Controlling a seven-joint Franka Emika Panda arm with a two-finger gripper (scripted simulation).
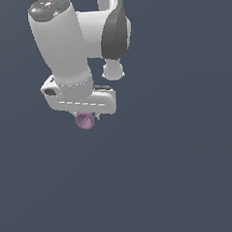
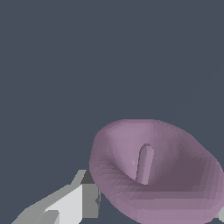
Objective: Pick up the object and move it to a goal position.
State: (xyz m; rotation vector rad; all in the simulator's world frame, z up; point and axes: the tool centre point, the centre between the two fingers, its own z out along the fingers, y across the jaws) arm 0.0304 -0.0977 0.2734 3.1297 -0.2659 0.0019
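Wrist view first, since it sits closest: the object (image 2: 155, 175) fills the near corner, a pink-purple thing that here reads less like a plain ball than a rounded, dished shape with a small stem standing in its hollow, glossy and opaque. One of my fingers (image 2: 72, 203) shows pale grey right beside it, touching or nearly so; the other is mostly hidden behind the object, so from here alone I cannot be sure of the grip. From the exterior view, the object (image 1: 84, 120) sits tucked right under my gripper (image 1: 86, 117), which looks closed on it, my fingers mostly hidden behind the hand. I judge the carry is in hand: I should hold pressure steady, move smoothly, and avoid jerks, because a rounded glossy thing could squirt out. No goal marker shows against the flat dark background.
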